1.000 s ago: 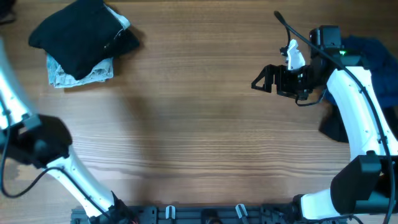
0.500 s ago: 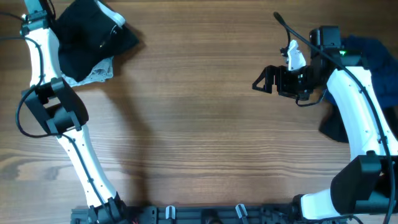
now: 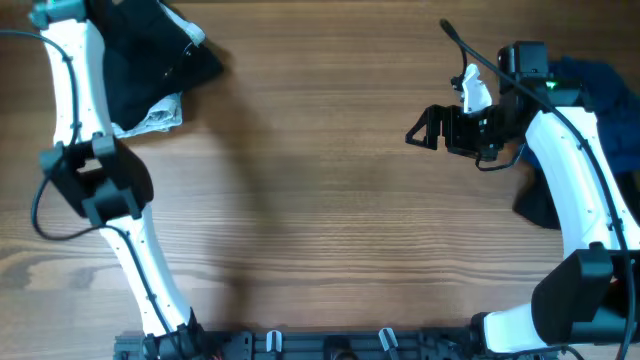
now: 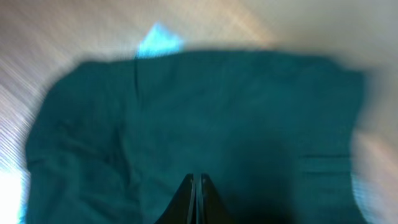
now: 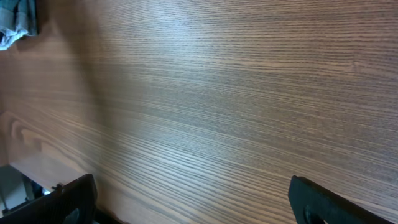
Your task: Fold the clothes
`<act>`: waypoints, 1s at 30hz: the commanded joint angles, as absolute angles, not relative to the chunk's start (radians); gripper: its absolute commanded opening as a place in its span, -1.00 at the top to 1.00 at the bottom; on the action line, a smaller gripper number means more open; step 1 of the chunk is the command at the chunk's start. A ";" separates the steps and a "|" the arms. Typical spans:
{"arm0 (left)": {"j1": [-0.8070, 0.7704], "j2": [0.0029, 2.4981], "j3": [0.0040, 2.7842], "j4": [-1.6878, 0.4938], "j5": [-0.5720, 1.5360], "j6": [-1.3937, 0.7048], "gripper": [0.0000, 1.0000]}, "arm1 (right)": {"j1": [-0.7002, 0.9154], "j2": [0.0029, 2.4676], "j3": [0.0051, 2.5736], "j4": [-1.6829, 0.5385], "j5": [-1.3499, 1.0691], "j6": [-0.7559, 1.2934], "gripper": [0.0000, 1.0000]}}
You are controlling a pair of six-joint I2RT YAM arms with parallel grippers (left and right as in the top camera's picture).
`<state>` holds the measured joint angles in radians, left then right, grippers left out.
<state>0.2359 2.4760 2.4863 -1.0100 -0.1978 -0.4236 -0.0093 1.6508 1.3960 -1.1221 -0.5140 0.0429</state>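
A black garment (image 3: 150, 50) lies folded on a grey-white patterned cloth (image 3: 155, 115) at the far left of the table. In the left wrist view the dark garment (image 4: 186, 112) fills the blurred frame. My left gripper (image 4: 198, 182) is shut with nothing seen between its fingers, just above the garment. My left arm (image 3: 75, 70) reaches to the top left corner beside the pile. My right gripper (image 3: 425, 128) is wide open and empty over bare wood at the far right; it also shows in the right wrist view (image 5: 196, 205). A blue garment (image 3: 600, 80) lies behind the right arm.
A dark piece of cloth (image 3: 540, 205) lies at the right edge under the right arm. A corner of the grey cloth (image 5: 15, 18) shows top left in the right wrist view. The wooden table (image 3: 320, 220) spans the middle.
My left arm has swung in to the right from the left edge, its gripper coming down over the black garment pile. The right arm has not moved.
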 commanded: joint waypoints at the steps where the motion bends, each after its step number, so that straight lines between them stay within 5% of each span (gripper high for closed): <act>1: 0.246 2.637 2.470 -1.065 -0.207 -0.472 0.92 | -0.008 1.640 1.405 -1.120 -0.492 0.025 -0.99; 6: 0.246 2.729 2.468 -1.057 -0.263 -0.509 0.92 | -0.008 1.640 1.405 -1.121 -0.488 0.025 -0.99; 18: 0.207 2.442 2.446 -1.335 -0.186 -0.540 0.92 | -0.008 1.640 1.405 -1.112 -0.489 0.026 -0.99; 30: 0.151 2.375 2.064 -1.169 -0.117 -0.607 0.92 | -0.008 1.640 1.405 -1.111 -0.490 0.026 -0.99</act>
<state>0.1627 2.4084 2.1063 -1.1469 -0.1810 -0.5907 -0.0093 1.6508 1.3960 -1.1141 -0.4992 0.0399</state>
